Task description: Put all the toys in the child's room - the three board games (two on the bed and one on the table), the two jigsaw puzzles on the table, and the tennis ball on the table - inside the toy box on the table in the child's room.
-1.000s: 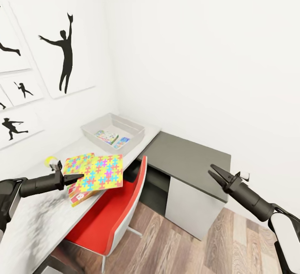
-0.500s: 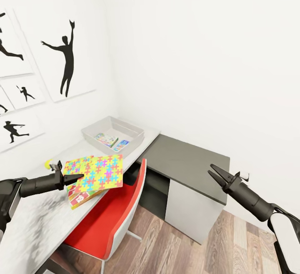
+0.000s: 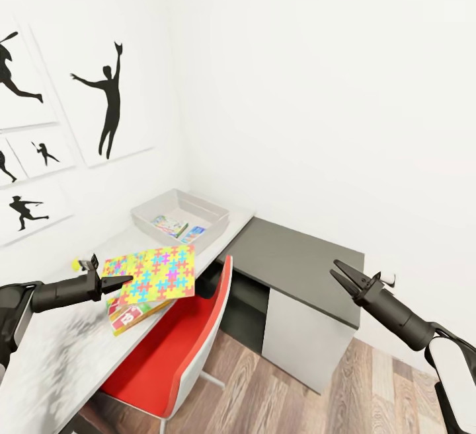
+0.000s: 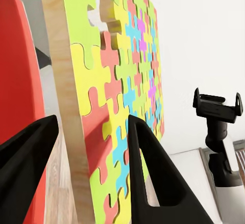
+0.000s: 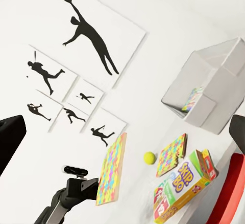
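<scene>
My left gripper (image 3: pixel 124 281) is shut on the edge of a jigsaw puzzle (image 3: pixel 160 273), a pastel mosaic slab held tilted above the table (image 3: pixel 53 348); the left wrist view shows the slab (image 4: pixel 120 96) between both fingers. Below it, the second puzzle (image 3: pixel 113 265) lies beside the orange-red Skip-Bo board game (image 3: pixel 132 316); in the right wrist view that puzzle (image 5: pixel 171 155) rests beside the Skip-Bo box (image 5: pixel 186 183). The tennis ball (image 3: pixel 77 265) sits behind my left wrist. The grey toy box (image 3: pixel 149 209) stands at the table's far end with two flat printed boxes (image 3: pixel 170 226) inside. My right gripper (image 3: pixel 345 275) hangs open over the floor.
A red chair (image 3: pixel 172 348) is pushed under the table right below the held puzzle. A lower dark-grey-topped cabinet (image 3: pixel 297 255) adjoins the table's far end, next to the toy box. Black silhouette pictures (image 3: pixel 109 100) hang on the left wall. Wood-plank floor (image 3: pixel 330 394) lies ahead.
The whole view has shifted, so the camera moved: wall pictures slid right, the toy box looks smaller and lower. Both arms keep their pose; the left gripper still holds the puzzle.
</scene>
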You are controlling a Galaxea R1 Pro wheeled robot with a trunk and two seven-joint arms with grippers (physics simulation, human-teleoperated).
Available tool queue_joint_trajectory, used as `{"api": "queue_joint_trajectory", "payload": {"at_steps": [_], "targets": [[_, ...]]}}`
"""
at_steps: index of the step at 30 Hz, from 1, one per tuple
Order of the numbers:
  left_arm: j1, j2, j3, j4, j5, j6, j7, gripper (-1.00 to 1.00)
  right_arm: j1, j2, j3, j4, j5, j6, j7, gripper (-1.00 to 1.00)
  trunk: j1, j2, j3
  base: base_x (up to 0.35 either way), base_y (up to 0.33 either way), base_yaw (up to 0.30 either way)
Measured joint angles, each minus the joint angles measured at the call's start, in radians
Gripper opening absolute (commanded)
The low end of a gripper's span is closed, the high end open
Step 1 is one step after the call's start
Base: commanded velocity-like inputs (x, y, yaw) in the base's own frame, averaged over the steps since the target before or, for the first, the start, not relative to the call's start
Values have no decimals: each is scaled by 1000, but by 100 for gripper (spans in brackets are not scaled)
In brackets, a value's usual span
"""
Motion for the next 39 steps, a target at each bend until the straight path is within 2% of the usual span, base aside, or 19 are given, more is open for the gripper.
{"api": "queue_joint_trajectory", "payload": {"at_steps": [15, 29, 35, 39], "targets": [[1, 1, 0, 0, 1, -1, 0, -100, 0, -1, 0, 0, 0, -1, -2, 100, 0, 0, 25, 257, 0, 21], [1, 0, 0, 0, -1, -3, 0, -100, 0, 5, 4, -10, 2, -1, -6, 100, 0, 0, 41, 296, -52, 98], [2, 0, 0, 0, 1, -3, 1, -100, 0, 5, 7, -10, 3, -1, -8, 100, 0, 0, 45, 274, -161, 226], [2, 0, 0, 0, 1, -3, 1, -100, 0, 6, 7, -11, 35, -1, -7, 100, 0, 0, 49, 243, -226, 254]]}}
